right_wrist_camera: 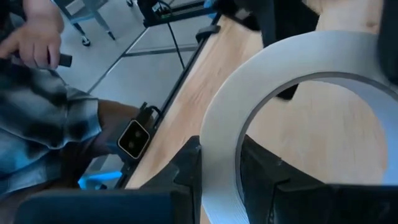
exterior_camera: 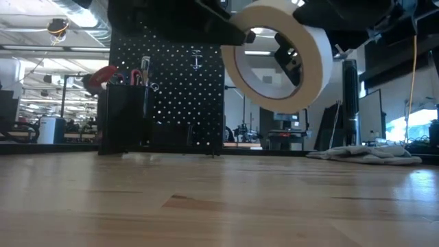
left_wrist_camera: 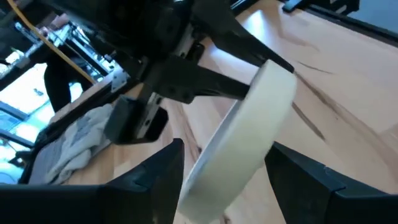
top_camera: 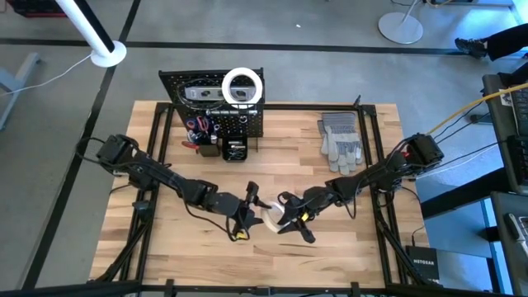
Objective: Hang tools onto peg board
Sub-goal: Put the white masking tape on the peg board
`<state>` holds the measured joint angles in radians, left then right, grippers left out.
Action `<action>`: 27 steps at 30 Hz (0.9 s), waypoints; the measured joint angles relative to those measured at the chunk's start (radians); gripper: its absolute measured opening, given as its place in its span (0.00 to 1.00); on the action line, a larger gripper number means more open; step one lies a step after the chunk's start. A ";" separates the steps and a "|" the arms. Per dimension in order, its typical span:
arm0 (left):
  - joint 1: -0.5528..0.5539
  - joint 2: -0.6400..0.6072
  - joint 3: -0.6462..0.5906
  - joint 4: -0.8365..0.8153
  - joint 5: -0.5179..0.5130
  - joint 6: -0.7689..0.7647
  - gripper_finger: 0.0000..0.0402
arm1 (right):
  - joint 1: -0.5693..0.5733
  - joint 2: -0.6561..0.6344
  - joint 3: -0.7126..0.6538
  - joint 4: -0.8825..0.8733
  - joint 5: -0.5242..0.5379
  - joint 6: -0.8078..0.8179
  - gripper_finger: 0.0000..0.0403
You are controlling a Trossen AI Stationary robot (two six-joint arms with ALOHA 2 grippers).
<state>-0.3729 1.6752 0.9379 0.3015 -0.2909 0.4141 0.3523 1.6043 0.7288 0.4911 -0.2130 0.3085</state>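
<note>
I'm working in a robotics lab or workshop: grey concrete floor around my wooden desk, exposed ceiling ducting upper left, monitors and benches across the open room behind.

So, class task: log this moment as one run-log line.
stage: tape handover in air | right gripper: shut on tape roll wall | left gripper: open astride roll | peg board: behind, roll not hung

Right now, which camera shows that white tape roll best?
The low view: the tape roll shows as a whole ring, off the table. From above it is tiny between the arms; the wrist views show only parts, the right fingers pinching its band.
</note>
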 joint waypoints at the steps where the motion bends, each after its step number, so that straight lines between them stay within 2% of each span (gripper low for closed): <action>1: 0.000 0.007 0.000 0.010 0.000 0.008 0.52 | 0.000 0.000 0.000 0.004 0.000 -0.002 0.19; 5: 0.000 0.008 0.000 0.023 0.033 0.004 0.45 | 0.000 0.000 0.000 0.032 -0.008 -0.010 0.19; 9: 0.006 0.004 0.000 0.019 0.101 -0.011 0.27 | 0.000 0.001 0.000 0.033 -0.019 -0.023 0.19; 11: 0.009 0.003 0.000 0.014 0.135 -0.019 0.18 | 0.001 0.001 0.000 0.037 -0.017 -0.021 0.24; 15: 0.008 -0.006 -0.001 0.006 0.135 -0.065 0.16 | -0.005 -0.004 0.000 0.036 -0.003 0.007 0.41; 17: 0.006 -0.030 0.001 -0.017 0.130 -0.109 0.16 | -0.021 -0.026 0.000 0.015 -0.037 0.045 0.48; 20: -0.002 -0.096 0.022 -0.130 0.111 -0.181 0.16 | -0.032 -0.096 0.000 -0.091 -0.110 0.100 0.55; 23: -0.015 -0.179 0.054 -0.267 0.050 -0.247 0.16 | -0.039 -0.193 0.001 -0.237 -0.127 0.098 0.59; 25: -0.024 -0.241 0.082 -0.330 -0.005 -0.287 0.16 | -0.039 -0.252 0.001 -0.322 -0.088 0.073 0.60; 27: -0.025 -0.303 0.114 -0.379 -0.064 -0.331 0.16 | -0.039 -0.305 0.000 -0.379 -0.006 0.035 0.60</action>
<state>-0.3981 1.3719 1.0515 -0.0772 -0.3552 0.0834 0.3130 1.2991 0.7292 0.1126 -0.2192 0.3438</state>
